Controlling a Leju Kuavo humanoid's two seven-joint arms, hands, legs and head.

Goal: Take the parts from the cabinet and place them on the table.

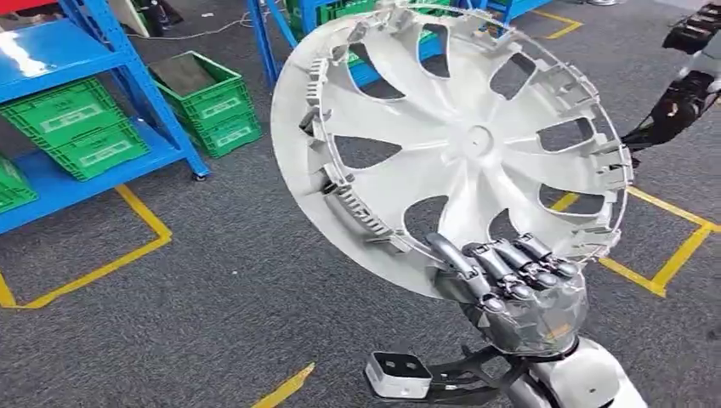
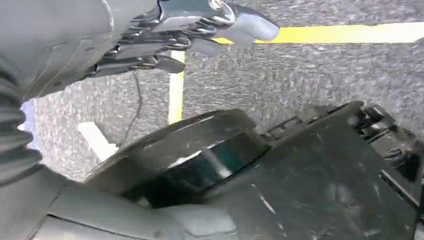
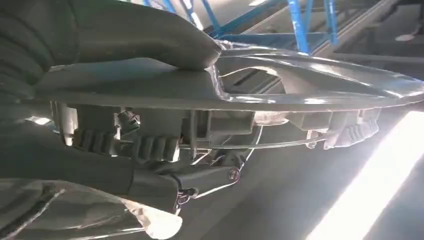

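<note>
1. Upper left of the head view: blue shelving (image 1: 127, 76) carrying green crates (image 1: 81, 127); a further green crate (image 1: 208, 102) stands on the grey floor (image 1: 212, 289) beside a shelf leg; yellow floor tape (image 1: 102, 268) marks out a bay at lower left.
2. Centre of the head view: a silver wheel cover (image 1: 463, 140), the part being carried, held aloft and tilted with its ribbed, clipped back toward the camera; no table is visible, so placement appears not yet begun.
3. Lower centre-right of the head view: the right hand (image 1: 510, 285) grips the cover at its lower rim, fingers (image 1: 502, 259) curled over the inner edge; the right wrist view shows the thumb (image 3: 150, 42) pressed on one face of the rim (image 3: 150, 85) and the fingers on the other.
4. Handling, as a judgement: a thin moulded shell, probably light and fairly stiff, though its broad disc would lever against a one-edge hold; the smooth face looks slippery; the small rim clips look breakable; the rim between clips, or a spoke opening, seems the soundest hold.
5. Left wrist view, upper left: the left hand (image 2: 165, 35) hangs above the floor, holding nothing, its fingers drawn loosely together.
</note>
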